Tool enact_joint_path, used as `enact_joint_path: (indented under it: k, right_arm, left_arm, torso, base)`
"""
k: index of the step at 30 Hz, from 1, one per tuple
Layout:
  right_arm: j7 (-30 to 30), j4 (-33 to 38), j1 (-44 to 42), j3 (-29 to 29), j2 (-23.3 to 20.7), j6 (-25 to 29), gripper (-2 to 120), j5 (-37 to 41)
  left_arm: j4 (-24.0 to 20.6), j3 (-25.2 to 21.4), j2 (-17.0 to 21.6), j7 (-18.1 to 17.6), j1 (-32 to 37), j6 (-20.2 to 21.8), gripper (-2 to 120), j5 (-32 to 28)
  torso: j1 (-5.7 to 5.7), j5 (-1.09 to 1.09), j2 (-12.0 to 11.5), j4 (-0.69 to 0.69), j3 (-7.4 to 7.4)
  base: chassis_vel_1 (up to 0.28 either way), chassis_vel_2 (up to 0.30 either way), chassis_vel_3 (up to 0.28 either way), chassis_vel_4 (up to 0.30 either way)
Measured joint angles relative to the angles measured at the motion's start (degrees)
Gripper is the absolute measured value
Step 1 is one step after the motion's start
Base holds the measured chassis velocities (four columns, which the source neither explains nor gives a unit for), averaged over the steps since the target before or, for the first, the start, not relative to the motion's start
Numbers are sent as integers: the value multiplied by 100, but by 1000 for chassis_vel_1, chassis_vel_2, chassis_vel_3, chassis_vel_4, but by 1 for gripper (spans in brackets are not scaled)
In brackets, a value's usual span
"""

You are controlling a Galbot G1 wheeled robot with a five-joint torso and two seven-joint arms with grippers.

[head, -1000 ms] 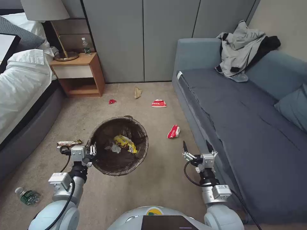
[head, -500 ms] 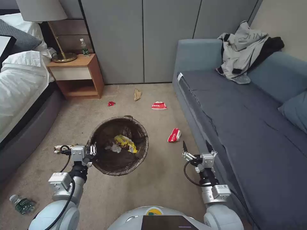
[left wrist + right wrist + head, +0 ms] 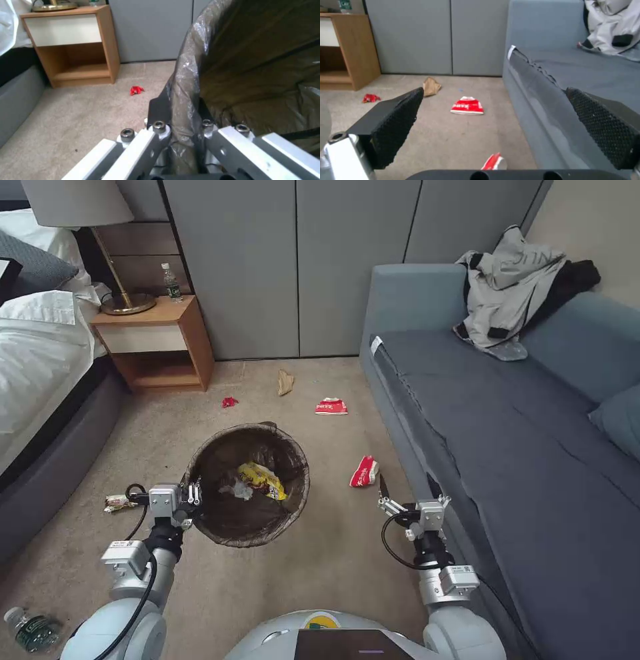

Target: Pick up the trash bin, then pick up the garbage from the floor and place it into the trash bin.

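Note:
The trash bin (image 3: 301, 467), round with a dark brown bag over its rim, hangs off the floor in my left gripper (image 3: 194, 493), which is shut on its near-left rim. The left wrist view shows the fingers (image 3: 156, 113) pinching the crinkled bag edge (image 3: 186, 82). A yellow wrapper (image 3: 262, 480) and a white tissue (image 3: 236, 490) lie inside. Garbage lies on the carpet: a red-and-white packet (image 3: 364, 471) just ahead of my open right gripper (image 3: 407, 489), another packet (image 3: 331, 407), a tan paper bag (image 3: 285, 381), a red scrap (image 3: 229, 402) and a shiny brown wrapper (image 3: 120, 503).
A grey sofa (image 3: 507, 447) with clothing (image 3: 513, 280) runs along the right, close beside my right arm. A wooden nightstand (image 3: 157, 340) and a bed (image 3: 40, 373) stand at the left. A water bottle (image 3: 30, 631) lies on the floor at the near left.
The whole view has shifted as the camera moved toward the litter. Both arms keep their pose, and the bin stays in the left gripper.

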Motion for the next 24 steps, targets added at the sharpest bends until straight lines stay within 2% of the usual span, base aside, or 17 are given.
enact_joint_path:
  k: [24]
  right_arm:
    - [6,-45,32,-22,-41,-16,100,12]
  left_arm:
    - [1,15,-28,0,10,-11,0,65]
  torso:
    - [0,0,0,0,0]
  base:
    - [-77,74,69,-80]
